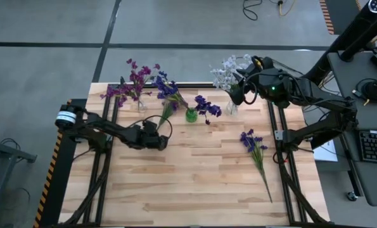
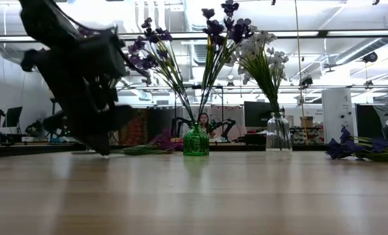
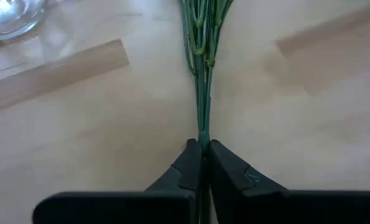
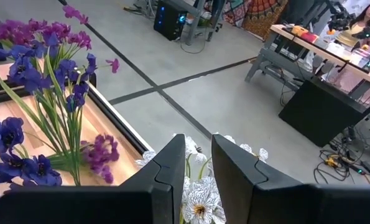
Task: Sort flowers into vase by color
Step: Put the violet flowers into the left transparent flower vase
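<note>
Dark fingers of the left gripper are pinched shut on the green stems of a magenta-purple sprig, which lies flat on the wooden table with its blossoms pointing toward the far edge, just left of the green vase. That vase holds blue-violet flowers. Far left, a clear vase carries more magenta-purple flowers, and a corner of its glass shows in the left wrist view. Far right, a second clear vase holds the pale white-blue flowers. The right gripper hovers just above those white blossoms, its jaws narrowly parted with nothing between them. A blue-violet sprig lies alone on the right side of the table, well apart from the vases.
</note>
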`<move>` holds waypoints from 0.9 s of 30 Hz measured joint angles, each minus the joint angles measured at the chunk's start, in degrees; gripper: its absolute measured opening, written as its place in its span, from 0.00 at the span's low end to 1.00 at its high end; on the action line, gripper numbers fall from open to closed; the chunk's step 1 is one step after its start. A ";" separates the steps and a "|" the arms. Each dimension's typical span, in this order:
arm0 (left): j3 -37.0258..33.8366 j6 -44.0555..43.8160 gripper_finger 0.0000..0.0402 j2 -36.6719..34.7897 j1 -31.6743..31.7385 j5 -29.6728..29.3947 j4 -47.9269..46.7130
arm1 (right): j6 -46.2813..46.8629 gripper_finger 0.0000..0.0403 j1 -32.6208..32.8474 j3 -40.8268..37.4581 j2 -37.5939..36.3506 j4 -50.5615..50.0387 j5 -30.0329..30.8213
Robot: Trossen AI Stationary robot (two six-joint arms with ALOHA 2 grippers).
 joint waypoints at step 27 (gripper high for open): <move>0.22 2.41 0.00 -30.12 -27.03 11.26 -19.37 | -3.66 0.18 5.58 -0.10 0.00 0.70 -8.96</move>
